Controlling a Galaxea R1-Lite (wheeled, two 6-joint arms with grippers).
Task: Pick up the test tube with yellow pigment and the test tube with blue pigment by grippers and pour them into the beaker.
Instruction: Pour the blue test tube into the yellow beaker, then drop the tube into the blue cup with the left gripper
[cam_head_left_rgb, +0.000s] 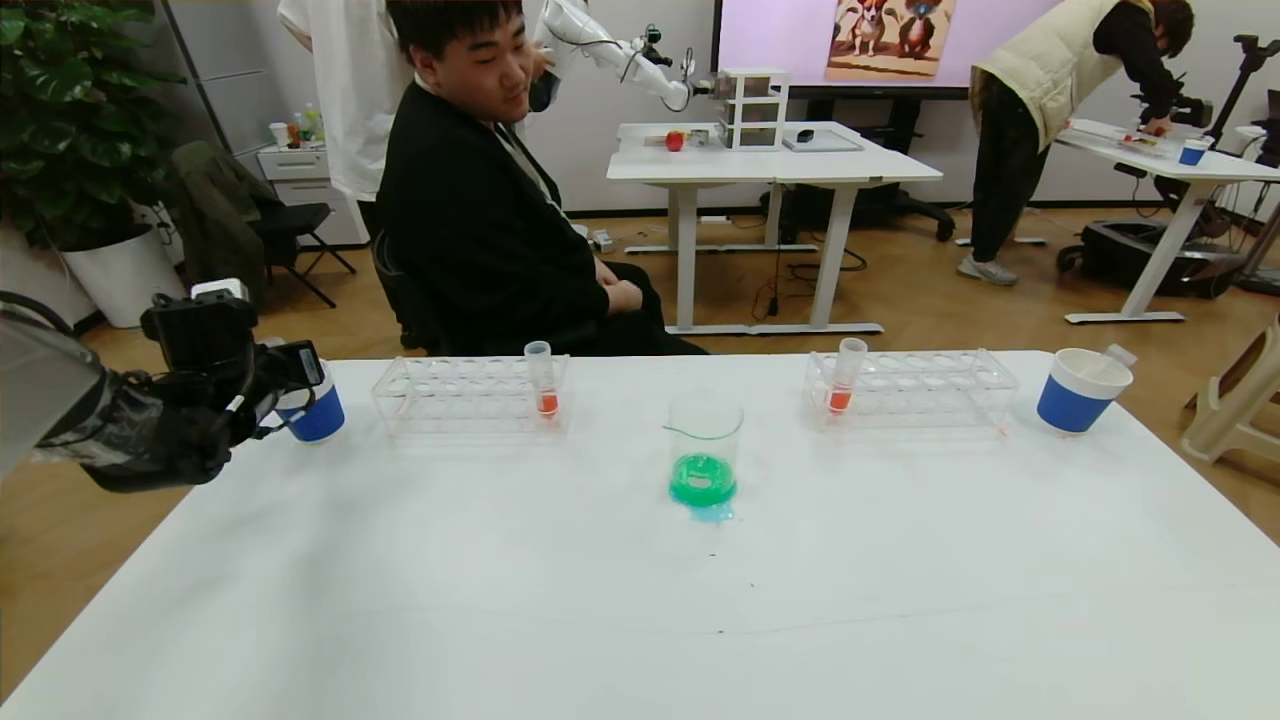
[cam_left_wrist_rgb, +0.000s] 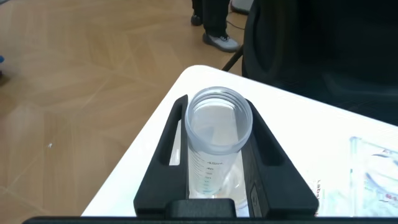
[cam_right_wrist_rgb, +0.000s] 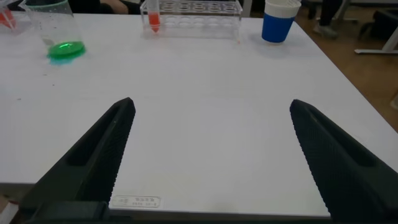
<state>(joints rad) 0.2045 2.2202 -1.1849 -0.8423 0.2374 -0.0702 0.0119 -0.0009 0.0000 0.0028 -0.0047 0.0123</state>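
We are holding an emptied test tube in our left gripper, its 2 fingers closed against the tube's sides; the tube is clear, with only faint traces at its bottom, so we cannot tell which pigment it carried. The left gripper is hanging at the table's far-left corner, just in front of a blue-and-white paper cup.

Well to the right of that gripper, the beaker is standing on the white table with green liquid pooled in its base; a small blue spill is lying at its foot. This suggests to us that both pigments are already poured and mixed.

Our right gripper is hovering low over bare table with its fingers spread wide, holding nothing; ahead of it and well apart are a rack with 1 orange-red tube and a second cup.

We judge the step in hand to be disposing of the spent tube; the next move calls for lowering it into the cup beside the left gripper, then releasing.
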